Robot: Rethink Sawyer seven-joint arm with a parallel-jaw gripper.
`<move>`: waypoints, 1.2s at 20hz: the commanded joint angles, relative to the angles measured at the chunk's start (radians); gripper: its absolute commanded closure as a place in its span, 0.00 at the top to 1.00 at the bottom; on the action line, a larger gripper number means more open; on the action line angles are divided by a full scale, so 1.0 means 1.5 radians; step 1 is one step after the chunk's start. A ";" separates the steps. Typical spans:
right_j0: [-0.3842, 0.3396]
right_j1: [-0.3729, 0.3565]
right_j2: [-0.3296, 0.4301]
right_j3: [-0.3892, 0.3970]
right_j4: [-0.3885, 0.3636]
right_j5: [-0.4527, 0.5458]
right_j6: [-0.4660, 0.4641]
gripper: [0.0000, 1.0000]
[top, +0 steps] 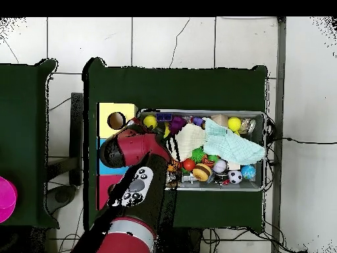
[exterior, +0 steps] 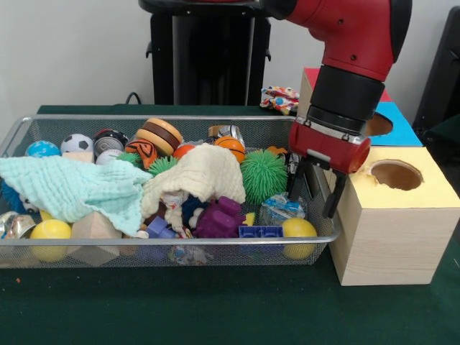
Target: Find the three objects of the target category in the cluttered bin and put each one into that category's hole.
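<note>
We see our hand point(exterior: 316, 195) with its two dark fingers spread and empty, hanging over the wire bin's point(exterior: 172, 244) end beside the wooden hole box point(exterior: 392, 230). Just below lies a yellow ball point(exterior: 298, 228), and a second yellow ball point(exterior: 50, 231) sits at the opposite end; we spot no third. They look light, smooth and likely to roll, so we judge gripping across the middle best.

Green table point(exterior: 215, 309): mesh bin point(exterior: 165, 248), wooden box point(exterior: 395, 230)
</note>
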 commanded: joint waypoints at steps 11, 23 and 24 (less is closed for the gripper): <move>0.031 0.105 0.042 0.000 -0.025 0.067 0.001 1.00; 0.048 0.112 0.002 0.031 -0.034 0.019 0.020 1.00; 0.049 0.112 -0.001 0.032 -0.035 0.013 0.020 1.00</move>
